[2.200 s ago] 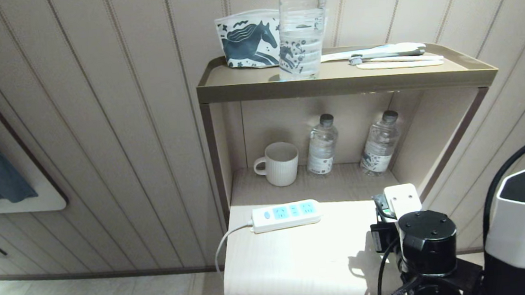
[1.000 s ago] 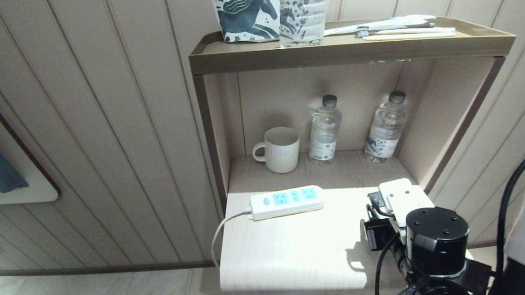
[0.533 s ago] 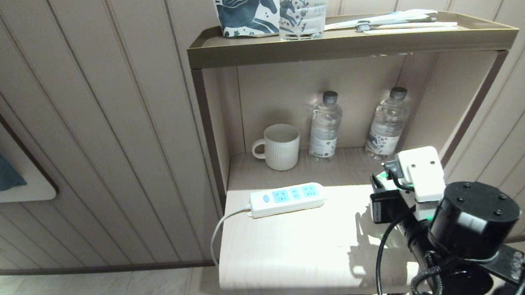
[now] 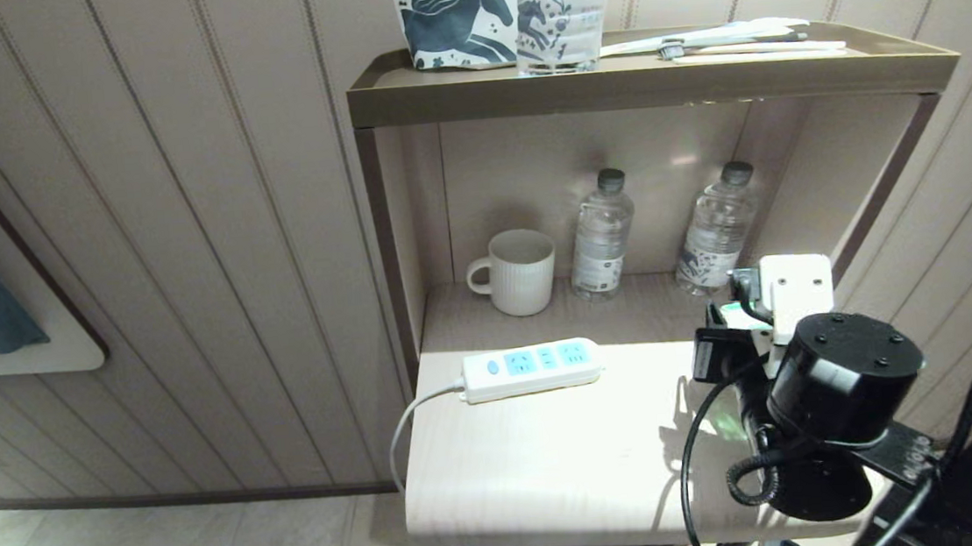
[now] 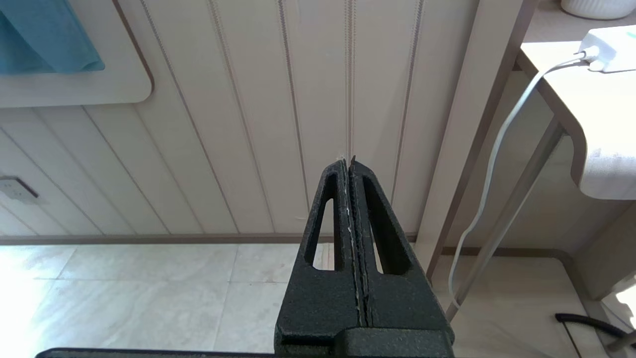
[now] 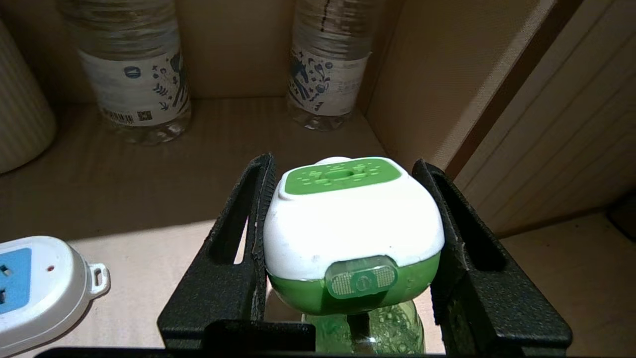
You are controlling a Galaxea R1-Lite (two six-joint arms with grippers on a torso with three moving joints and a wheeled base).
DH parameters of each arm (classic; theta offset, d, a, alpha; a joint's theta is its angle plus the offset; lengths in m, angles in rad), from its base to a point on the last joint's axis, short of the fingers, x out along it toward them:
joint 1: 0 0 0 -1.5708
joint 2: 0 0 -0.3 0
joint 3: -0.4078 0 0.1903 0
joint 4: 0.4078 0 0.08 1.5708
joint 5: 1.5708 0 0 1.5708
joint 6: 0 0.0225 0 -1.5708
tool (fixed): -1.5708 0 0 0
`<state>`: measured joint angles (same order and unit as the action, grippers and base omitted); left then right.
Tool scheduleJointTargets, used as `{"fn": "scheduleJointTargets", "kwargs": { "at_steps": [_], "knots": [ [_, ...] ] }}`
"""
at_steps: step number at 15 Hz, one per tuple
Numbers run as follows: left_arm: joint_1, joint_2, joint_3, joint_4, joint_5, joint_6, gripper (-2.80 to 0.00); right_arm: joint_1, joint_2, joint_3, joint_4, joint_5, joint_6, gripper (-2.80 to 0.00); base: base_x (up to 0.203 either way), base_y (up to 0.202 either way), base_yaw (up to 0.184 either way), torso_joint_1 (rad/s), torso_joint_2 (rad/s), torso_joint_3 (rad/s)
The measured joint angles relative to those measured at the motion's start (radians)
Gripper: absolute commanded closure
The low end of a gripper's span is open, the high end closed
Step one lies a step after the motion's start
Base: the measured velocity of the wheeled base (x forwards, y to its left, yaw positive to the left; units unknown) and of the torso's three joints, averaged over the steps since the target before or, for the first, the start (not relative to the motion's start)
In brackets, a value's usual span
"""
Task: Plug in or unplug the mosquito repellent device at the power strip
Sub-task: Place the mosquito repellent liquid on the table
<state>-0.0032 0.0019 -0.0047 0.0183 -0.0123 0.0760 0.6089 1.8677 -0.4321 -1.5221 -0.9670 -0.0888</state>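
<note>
The mosquito repellent device, a white head with a green top over a green liquid bottle, is clamped upright between the fingers of my right gripper. In the head view that gripper hovers over the right rear of the pale table, mostly hidden behind its own wrist. The white power strip lies flat at the table's back left, its three blue sockets empty; its end also shows in the right wrist view, well left of the device. My left gripper hangs shut and empty beside the table.
Behind the strip, a lower shelf holds a ribbed mug and two water bottles. The cabinet's side wall stands close to the right of my gripper. The strip's white cord drops off the table's left edge.
My right arm has lifted the device off the table's right side. The head view shifted earlier. The strip has not moved.
</note>
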Motion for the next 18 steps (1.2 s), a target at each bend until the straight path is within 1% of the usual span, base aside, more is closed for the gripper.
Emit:
{"fn": "scheduleJointTargets", "kwargs": {
  "at_steps": [3, 6, 9, 12, 15, 18],
  "knots": [
    [0.0, 0.0, 0.0, 0.0, 0.0, 0.0, 0.0, -0.013, 0.063, -0.082, 0.0, -0.043, 0.008, 0.0, 0.0, 0.0, 0.0, 0.0, 0.0, 0.0],
    [0.0, 0.0, 0.0, 0.0, 0.0, 0.0, 0.0, -0.034, 0.13, -0.161, 0.0, -0.054, 0.008, 0.0, 0.0, 0.0, 0.0, 0.0, 0.0, 0.0],
    [0.0, 0.0, 0.0, 0.0, 0.0, 0.0, 0.0, -0.035, 0.177, -0.169, 0.0, -0.055, 0.014, 0.0, 0.0, 0.0, 0.0, 0.0, 0.0, 0.0],
    [0.0, 0.0, 0.0, 0.0, 0.0, 0.0, 0.0, -0.013, 0.178, -0.164, 0.0, -0.044, 0.017, 0.0, 0.0, 0.0, 0.0, 0.0, 0.0, 0.0],
    [0.0, 0.0, 0.0, 0.0, 0.0, 0.0, 0.0, -0.02, 0.189, -0.187, 0.0, -0.036, 0.017, 0.0, 0.0, 0.0, 0.0, 0.0, 0.0, 0.0],
    [0.0, 0.0, 0.0, 0.0, 0.0, 0.0, 0.0, -0.02, 0.214, -0.213, 0.0, 0.02, 0.007, 0.0, 0.0, 0.0, 0.0, 0.0, 0.0, 0.0]
  ]
}}
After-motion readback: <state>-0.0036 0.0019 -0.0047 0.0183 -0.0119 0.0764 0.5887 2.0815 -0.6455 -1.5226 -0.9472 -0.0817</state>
